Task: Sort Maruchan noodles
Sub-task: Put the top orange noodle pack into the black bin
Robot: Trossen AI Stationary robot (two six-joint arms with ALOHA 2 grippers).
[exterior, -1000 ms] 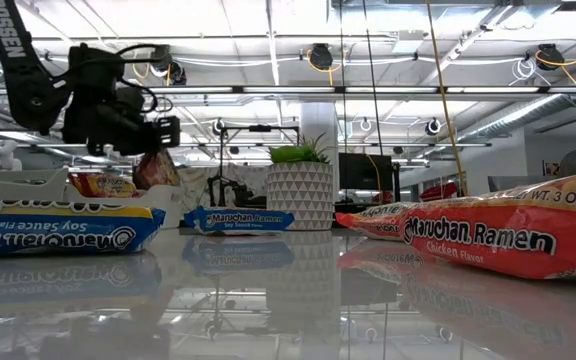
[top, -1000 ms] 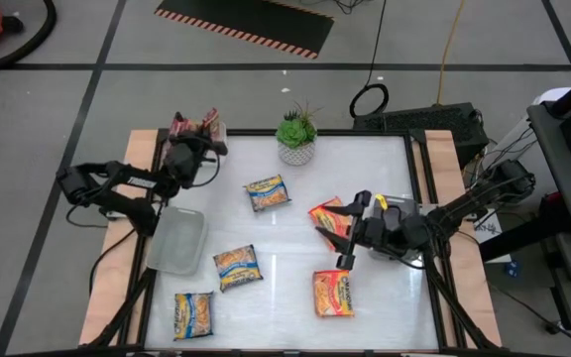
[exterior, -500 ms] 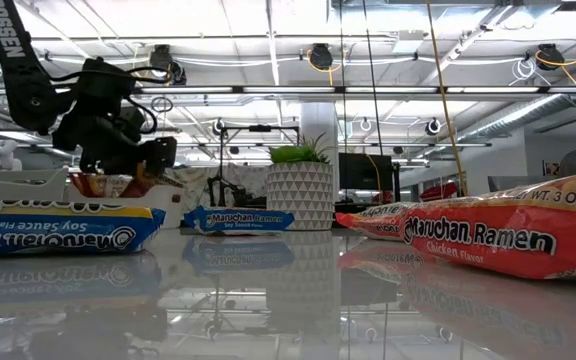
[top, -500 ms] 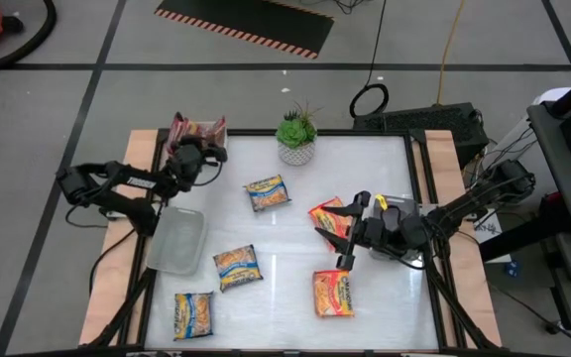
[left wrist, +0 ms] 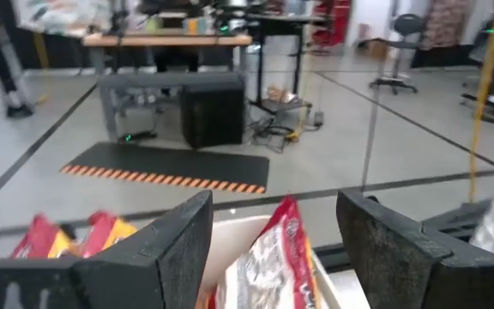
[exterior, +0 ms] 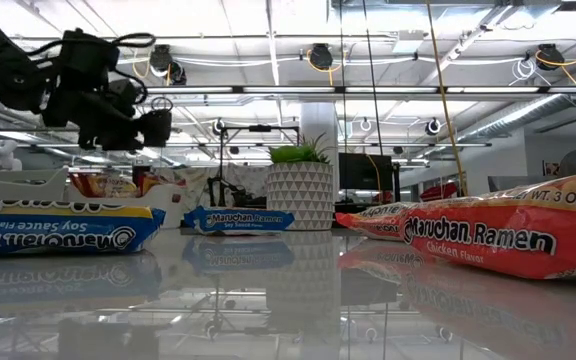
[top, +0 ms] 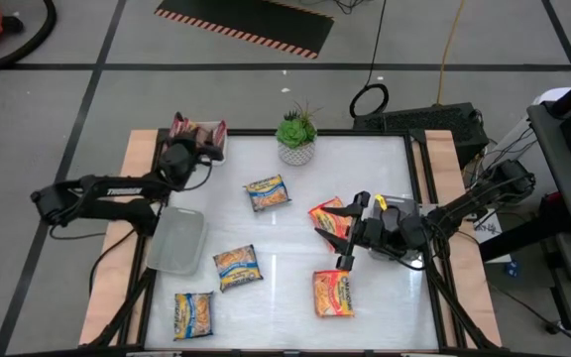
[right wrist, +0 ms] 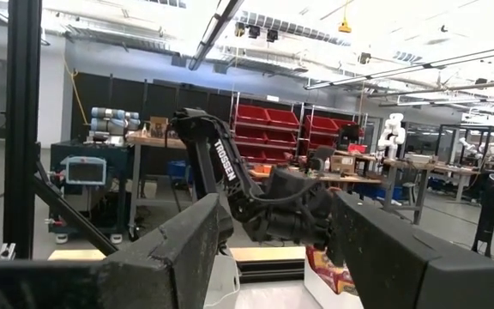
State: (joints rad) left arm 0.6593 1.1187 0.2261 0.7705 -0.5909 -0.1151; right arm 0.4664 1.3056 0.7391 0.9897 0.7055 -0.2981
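Left end effector (top: 204, 155) spread, empty, above red packets (top: 197, 128) at far-left counter (top: 365, 164) corner. Right end effector (top: 345, 238) spread over orange packet (top: 331, 218). Risk: upright packets may topple off the edge.

Potted plant (top: 296, 137) at far edge, grey tray (top: 176, 241) left

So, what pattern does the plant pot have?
White with a raised triangle pattern; the pot shows best in the low view.

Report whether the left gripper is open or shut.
Open: the left gripper has its fingers spread apart, gripping nothing, above a red noodle packet.
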